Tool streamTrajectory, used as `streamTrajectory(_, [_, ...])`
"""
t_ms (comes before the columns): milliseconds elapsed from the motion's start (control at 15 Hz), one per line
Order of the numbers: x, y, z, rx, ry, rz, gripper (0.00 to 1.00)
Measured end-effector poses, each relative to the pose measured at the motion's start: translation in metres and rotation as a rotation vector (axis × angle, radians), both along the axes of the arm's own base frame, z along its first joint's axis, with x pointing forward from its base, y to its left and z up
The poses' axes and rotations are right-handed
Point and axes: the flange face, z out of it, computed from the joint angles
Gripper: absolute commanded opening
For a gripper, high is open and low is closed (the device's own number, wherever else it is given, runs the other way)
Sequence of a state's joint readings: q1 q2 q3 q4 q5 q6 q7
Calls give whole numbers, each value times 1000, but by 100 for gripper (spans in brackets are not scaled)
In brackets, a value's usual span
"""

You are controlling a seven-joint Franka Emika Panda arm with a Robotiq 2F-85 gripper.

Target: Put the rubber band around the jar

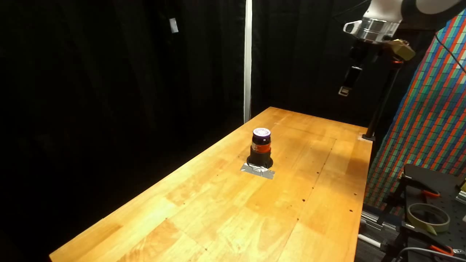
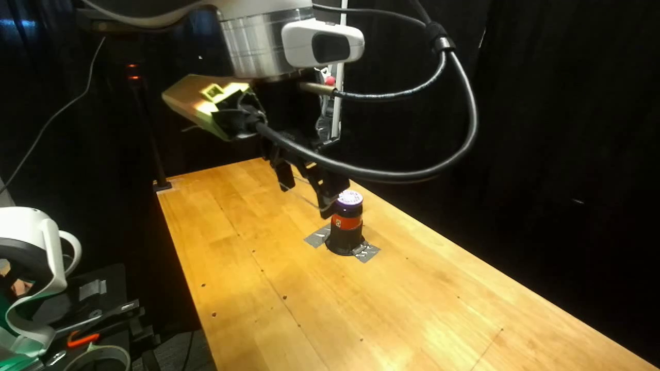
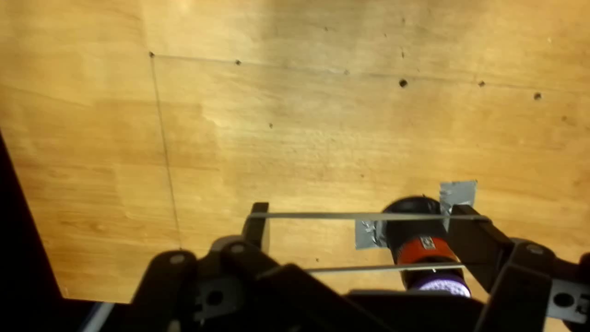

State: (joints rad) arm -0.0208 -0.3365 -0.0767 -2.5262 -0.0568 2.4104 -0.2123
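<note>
The jar [image 1: 261, 148] stands upright on the wooden table, with a purple-rimmed pale lid, an orange-red middle and a black base. It also shows in an exterior view [image 2: 347, 222] and in the wrist view [image 3: 426, 251]. My gripper [image 2: 306, 201] is open above the table, with the rubber band [image 3: 322, 215] stretched around its two spread fingers. The band's two strands run from finger to finger and cross in front of the jar in the wrist view. In an exterior view, one fingertip overlaps the jar's upper side; I cannot tell whether they touch. The gripper [image 1: 344, 91] appears high beyond the jar.
Grey tape [image 1: 267, 174] lies at the jar's base on the table [image 1: 233, 211]. A thick cable [image 2: 392, 175] loops from the wrist. A black post [image 1: 375, 105] stands at a table corner. A black side cart [image 1: 433, 182] carries a tape roll [image 1: 429, 217] and clamps.
</note>
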Motion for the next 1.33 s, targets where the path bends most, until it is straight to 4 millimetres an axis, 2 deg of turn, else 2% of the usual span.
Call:
streamTrajectory(133, [31,19,0,91,-45,-4,100])
streamTrajectory(333, [84,52,-11,200,-59,-4,100])
streamTrajectory(533, [135,79,-34,218,-39,7,100])
streamTrajectory(733, [177,101,-63,210,-16,10,100])
streamTrajectory(1000, [217,115,-105,174,25,8,100])
streamTrajectory(1333, [241,117,-146,166,129,5,100])
